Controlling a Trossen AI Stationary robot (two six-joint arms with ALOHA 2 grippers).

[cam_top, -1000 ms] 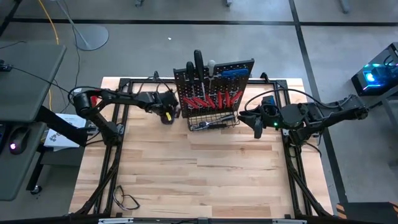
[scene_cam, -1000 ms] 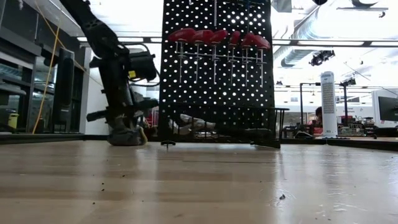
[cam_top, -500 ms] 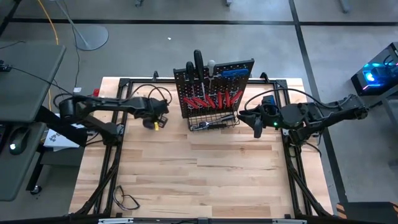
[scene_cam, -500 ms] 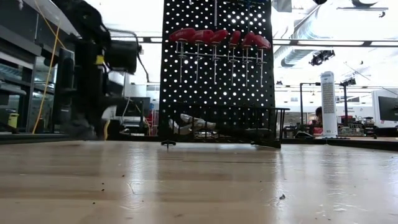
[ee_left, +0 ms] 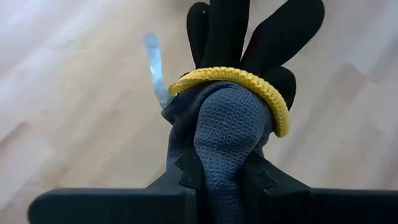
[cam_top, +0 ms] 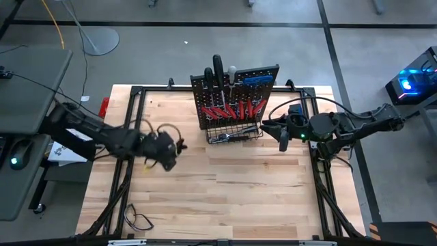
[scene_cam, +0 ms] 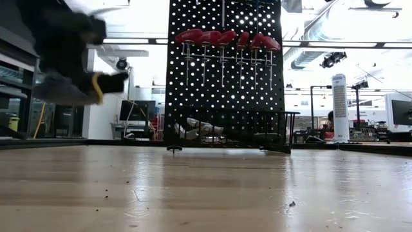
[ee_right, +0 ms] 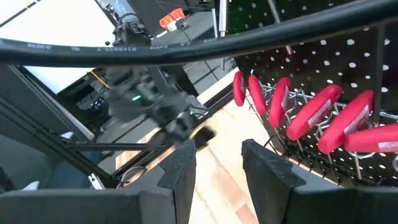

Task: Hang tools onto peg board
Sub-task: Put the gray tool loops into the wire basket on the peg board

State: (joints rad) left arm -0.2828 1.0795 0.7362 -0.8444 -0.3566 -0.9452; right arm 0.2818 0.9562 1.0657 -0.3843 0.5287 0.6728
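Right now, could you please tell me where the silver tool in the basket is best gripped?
Probably mid-shaft, coming from above: the silver tool lies flat in the basket, whose wire walls block the sides. The right gripper is nearest, beside the basket.

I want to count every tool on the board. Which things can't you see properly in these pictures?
- Low view: the left gripper and its glove are smeared by motion.
- Tools in the wire basket: too small in the high view, and the basket's wires cross them in the low view.
- Left wrist view: the glove covers the fingers.
- Right wrist view: a cable cuts across the peg board.
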